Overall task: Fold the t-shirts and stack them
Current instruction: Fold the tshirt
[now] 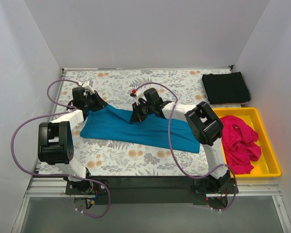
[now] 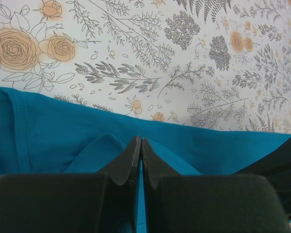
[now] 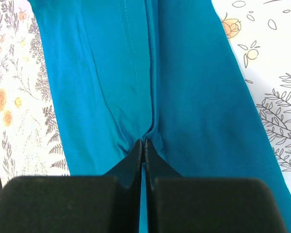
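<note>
Your left gripper [image 1: 98, 107] sits at the far-left corner of the teal-blue t-shirt [image 1: 145, 130], jaws clenched. In the left wrist view the pads meet w/ a ridge of teal cloth puckered up btw them, so it's grasping fabric, not air. Hem stitching runs just left of the pinch, so you've prob. got it near a sleeve or side edge, a sensible hold for carrying that edge over in a fold.

The shirt lies on the floral table cover [image 1: 116, 160], mid-table, long axis left-to-right. It's narrowed into a band, w/ the near edge flat.

Your right gripper [image 1: 136, 116] is in from the far edge, approx. at the shirt's middle, also clamped on teal cloth. The right wrist view shows creases converging into the closed tips beside a seam line. Two pinches on the shirt look meant to lift it evenly so the cloth doesn't sag or twist. My read: you're mid-fold on this shirt.

Far right, the black t-shirt [image 1: 226, 88] lies folded flat at the back corner, prob. the stack base. Just nearer, the yellow tray [image 1: 267, 162] holds the magenta-pink t-shirt [image 1: 240, 143], crumpled and not yet folded.
</note>
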